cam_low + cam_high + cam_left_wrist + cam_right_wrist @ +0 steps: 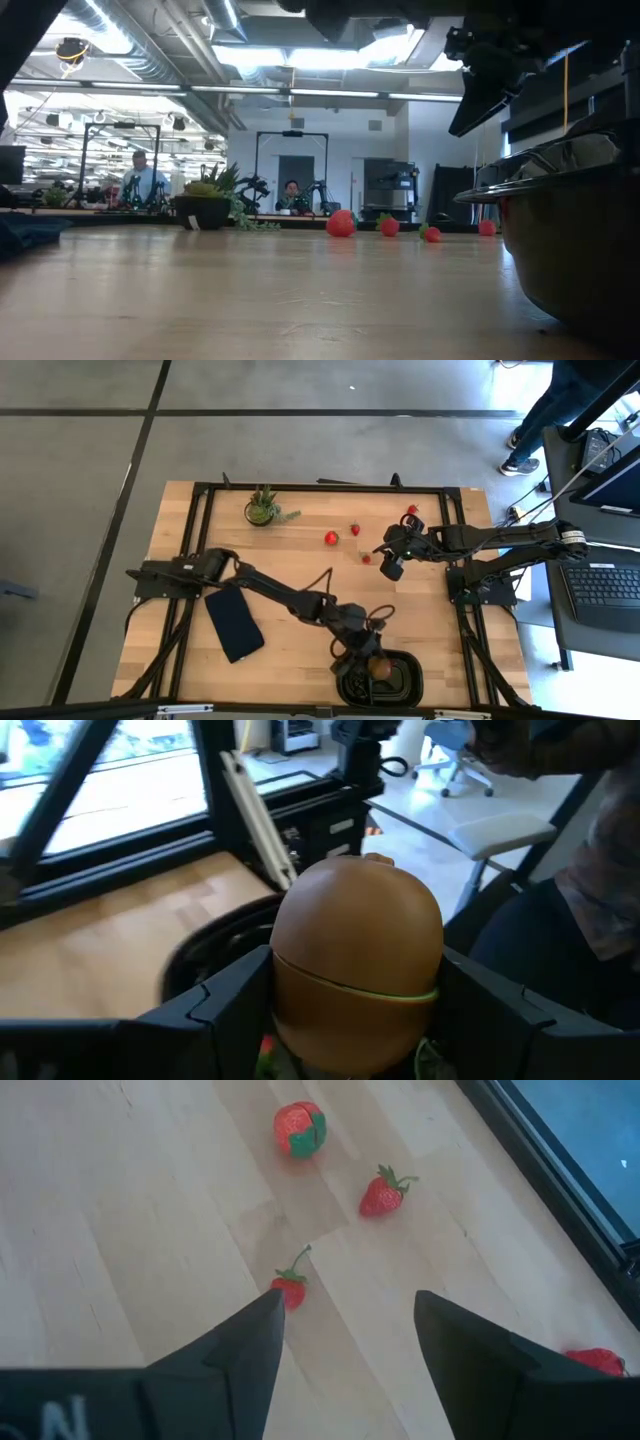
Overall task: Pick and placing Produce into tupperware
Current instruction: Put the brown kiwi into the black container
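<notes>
kiwi (355, 960), brown and oval, sits clamped between the left hand's (375, 666) two dark fingers (225, 1010); a green seam runs round its middle in the left wrist view. the hand hangs over the black tupperware (405, 690) at the table's (300, 575) near edge, the fruit above the tray's middle and apparently not yet set down. which compartment lies under it i cannot tell.

right hand (390, 563) hovers above the far right part of the table, fingers (245, 1345) about half open, nothing held. a small strawberry (290, 1290) lies just beside one fingertip in the right wrist view, not centred in the gap. a second strawberry (382, 1194) and a round red fruit with a green patch (299, 1129) sit farther off, and another red piece (590, 1361) shows near the table's frame.

potted plant (262, 508) stands at the far left; a dark flat slab (233, 624) lies near the left arm.

risks, as i judge them:
- kiwi is round and smooth; let go from too high, it may bounce or roll over the tray's rim.
- left fingers may knock the tray's wall on the way down and shift the light tray.
- right hand closing as it stands would shut on air, well above the small strawberry.
- the strawberries are small and low, so fingertips could scrape the table.
</notes>
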{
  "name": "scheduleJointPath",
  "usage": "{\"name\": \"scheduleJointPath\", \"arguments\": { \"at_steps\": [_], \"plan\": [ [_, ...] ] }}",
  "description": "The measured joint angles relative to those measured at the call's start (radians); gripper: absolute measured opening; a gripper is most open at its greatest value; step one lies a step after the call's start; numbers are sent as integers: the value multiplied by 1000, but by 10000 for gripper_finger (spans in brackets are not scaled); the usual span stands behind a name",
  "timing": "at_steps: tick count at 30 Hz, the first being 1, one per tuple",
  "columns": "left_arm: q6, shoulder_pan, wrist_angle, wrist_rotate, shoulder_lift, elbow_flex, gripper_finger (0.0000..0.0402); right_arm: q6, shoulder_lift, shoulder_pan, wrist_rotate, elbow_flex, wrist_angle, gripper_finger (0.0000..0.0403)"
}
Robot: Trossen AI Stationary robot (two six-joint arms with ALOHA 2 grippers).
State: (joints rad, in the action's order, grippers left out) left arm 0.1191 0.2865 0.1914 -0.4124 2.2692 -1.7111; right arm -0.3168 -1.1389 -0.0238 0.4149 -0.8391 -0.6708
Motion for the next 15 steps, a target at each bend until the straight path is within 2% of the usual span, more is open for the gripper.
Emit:
{"name": "scheduleJointPath", "arguments": {
  "at_steps": [10,15],
  "plan": [
    [-25,34,7,1,145,-94,240,-45,0,0,-1,0,-2,226],
    [-66,23,13,1,177,-119,240,-46,0,0,-1,0,-3,226]
  ]
}}
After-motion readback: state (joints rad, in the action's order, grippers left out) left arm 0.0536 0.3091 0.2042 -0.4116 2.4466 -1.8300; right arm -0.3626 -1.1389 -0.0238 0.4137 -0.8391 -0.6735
